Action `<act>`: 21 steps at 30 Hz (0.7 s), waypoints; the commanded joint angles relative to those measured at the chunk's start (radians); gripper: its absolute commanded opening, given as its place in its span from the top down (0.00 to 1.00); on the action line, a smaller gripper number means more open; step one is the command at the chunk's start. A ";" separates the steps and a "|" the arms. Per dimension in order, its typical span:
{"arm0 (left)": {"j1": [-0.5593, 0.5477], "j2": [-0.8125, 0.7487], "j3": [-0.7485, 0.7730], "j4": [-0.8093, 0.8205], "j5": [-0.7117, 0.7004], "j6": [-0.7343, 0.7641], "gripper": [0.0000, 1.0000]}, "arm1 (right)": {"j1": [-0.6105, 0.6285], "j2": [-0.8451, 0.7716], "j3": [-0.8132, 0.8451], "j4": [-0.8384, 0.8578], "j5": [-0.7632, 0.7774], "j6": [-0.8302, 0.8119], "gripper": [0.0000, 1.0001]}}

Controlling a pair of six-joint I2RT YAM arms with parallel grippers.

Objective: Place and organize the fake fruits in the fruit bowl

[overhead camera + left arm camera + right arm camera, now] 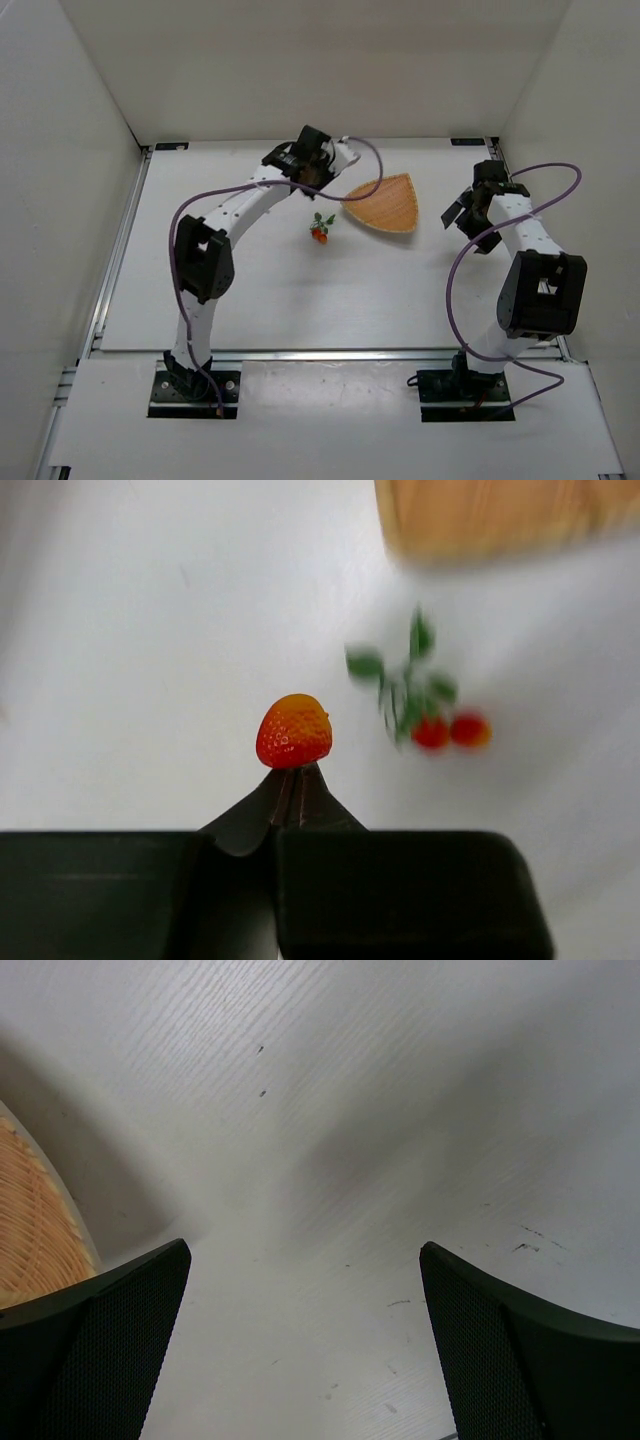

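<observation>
My left gripper [296, 772] is shut on a small red-orange fruit [294, 731] with a dimpled, strawberry-like skin, pinched at the very fingertips above the table. The berry cluster with green leaves [432, 715] lies on the table to its right, and shows in the top view [320, 231] just left of the bowl. The orange-tan fruit bowl [386, 205] sits at centre back; its edge shows in the left wrist view [500, 515] and the right wrist view [30, 1230]. My left gripper [314, 178] hovers by the bowl's left corner. My right gripper [303, 1250] [457, 212] is open and empty, right of the bowl.
White walls enclose the table on the left, back and right. Purple cables loop from both arms. A metal rail [115, 250] runs along the table's left edge.
</observation>
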State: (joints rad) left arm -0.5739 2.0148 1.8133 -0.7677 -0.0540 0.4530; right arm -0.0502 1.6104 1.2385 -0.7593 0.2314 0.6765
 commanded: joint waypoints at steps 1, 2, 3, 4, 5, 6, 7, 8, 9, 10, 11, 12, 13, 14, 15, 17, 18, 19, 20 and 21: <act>-0.052 0.143 0.264 0.021 0.066 0.029 0.90 | 0.003 0.002 0.045 -0.005 -0.015 0.004 0.00; -0.063 0.189 0.337 0.021 0.066 0.041 0.90 | 0.003 0.002 0.045 0.005 -0.015 0.005 0.00; -0.084 0.282 0.474 0.030 0.075 0.053 0.90 | 0.003 0.002 0.055 0.005 -0.015 0.005 0.00; -0.093 0.326 0.530 0.044 0.075 0.053 0.90 | 0.003 0.002 0.055 0.005 -0.015 0.005 0.00; -0.102 0.361 0.570 0.063 0.085 0.068 0.90 | 0.003 0.002 0.064 0.005 -0.015 0.005 0.00; -0.112 0.407 0.604 0.124 0.085 0.081 0.90 | 0.003 0.002 0.064 0.005 -0.015 0.005 0.00; -0.125 0.420 0.604 0.161 0.095 0.081 0.90 | 0.003 0.002 0.064 0.005 -0.027 0.015 0.00; -0.126 0.429 0.604 0.198 0.095 0.081 0.90 | -0.010 0.002 0.064 0.005 -0.050 0.015 0.00; -0.135 0.447 0.604 0.235 0.118 0.081 0.90 | -0.010 0.002 0.064 0.014 -0.059 0.026 0.00; -0.135 0.459 0.604 0.281 0.134 0.067 0.90 | -0.010 -0.010 0.064 0.014 -0.060 0.026 0.00; -0.135 0.470 0.618 0.297 0.147 0.056 0.90 | -0.010 -0.023 0.064 0.014 -0.070 0.026 0.00; -0.135 0.479 0.627 0.310 0.157 0.041 0.90 | -0.010 -0.023 0.064 0.027 -0.070 0.026 0.00; -0.144 0.479 0.627 0.324 0.167 0.015 0.90 | -0.010 -0.023 0.064 0.040 -0.081 0.026 0.00; -0.144 0.489 0.627 0.335 0.167 0.006 0.90 | -0.010 -0.033 0.053 0.040 -0.092 0.026 0.00; -0.144 0.489 0.627 0.347 0.167 0.006 0.86 | -0.010 -0.033 0.053 0.040 -0.092 0.017 0.00; -0.144 0.489 0.627 0.347 0.167 -0.007 0.73 | -0.010 -0.033 0.053 0.049 -0.092 0.017 0.00; -0.144 0.489 0.615 0.347 0.167 -0.007 0.55 | -0.010 -0.033 0.053 0.049 -0.102 0.006 0.00; -0.144 0.480 0.615 0.347 0.154 -0.007 0.40 | -0.010 -0.033 0.053 0.049 -0.103 0.006 0.00; -0.144 0.479 0.606 0.347 0.154 -0.007 0.26 | -0.010 -0.033 0.053 0.049 -0.103 -0.003 0.00; -0.144 0.479 0.606 0.347 0.137 -0.007 0.14 | -0.010 -0.033 0.053 0.060 -0.103 -0.014 0.00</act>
State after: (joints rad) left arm -0.7219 2.5732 2.3913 -0.4622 0.0826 0.4625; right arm -0.0559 1.6108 1.2678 -0.7292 0.1459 0.6888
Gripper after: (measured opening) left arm 0.806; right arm 0.996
